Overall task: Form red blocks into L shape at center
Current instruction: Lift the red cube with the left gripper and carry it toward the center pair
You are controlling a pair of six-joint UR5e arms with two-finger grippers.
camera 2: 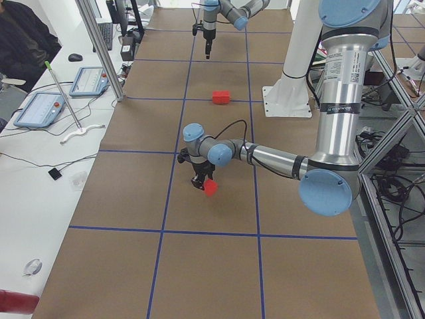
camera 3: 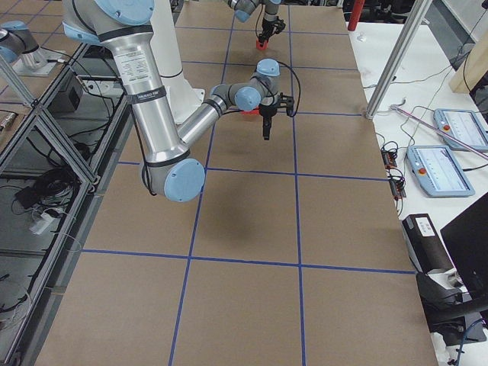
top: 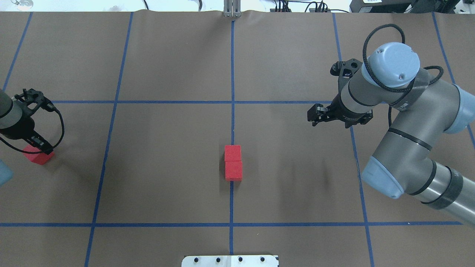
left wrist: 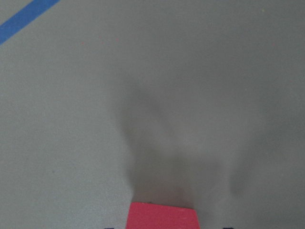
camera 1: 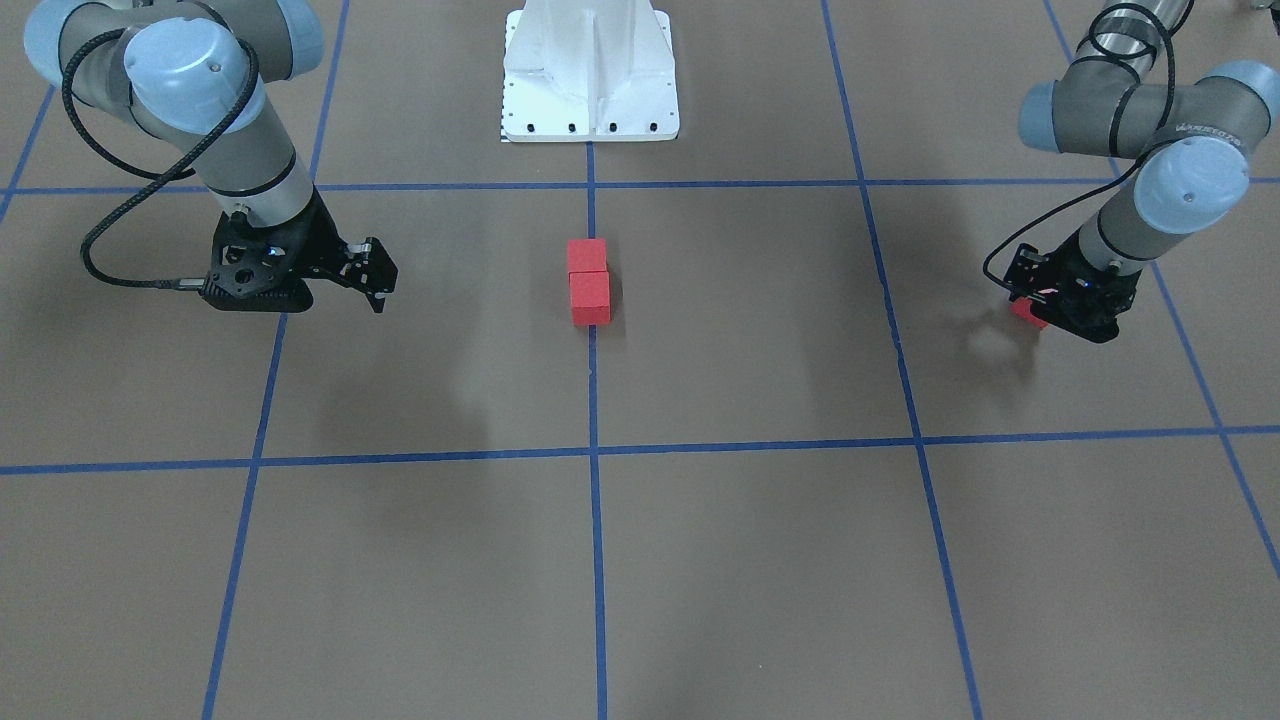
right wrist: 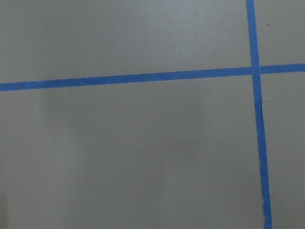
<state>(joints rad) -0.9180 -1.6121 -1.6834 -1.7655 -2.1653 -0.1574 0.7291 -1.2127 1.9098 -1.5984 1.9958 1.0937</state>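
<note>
Two red blocks (top: 233, 152) (top: 233, 171) lie touching in a straight line on the centre grid line; they also show in the front view (camera 1: 587, 256) (camera 1: 590, 298). The third red block (top: 36, 155) is at the far left of the table, between the fingers of my left gripper (top: 43, 148), which is closing on it low at the table. The block fills the bottom edge of the left wrist view (left wrist: 163, 215) and shows in the front view (camera 1: 1027, 312). My right gripper (top: 314, 115) hangs open and empty above the table, right of the pair.
Brown paper with blue tape grid lines (top: 232, 102) covers the table. The white robot base (camera 1: 590, 70) stands on my side of the centre pair. Operator pendants (camera 3: 438, 164) and cables lie on a side bench beyond the table's edge.
</note>
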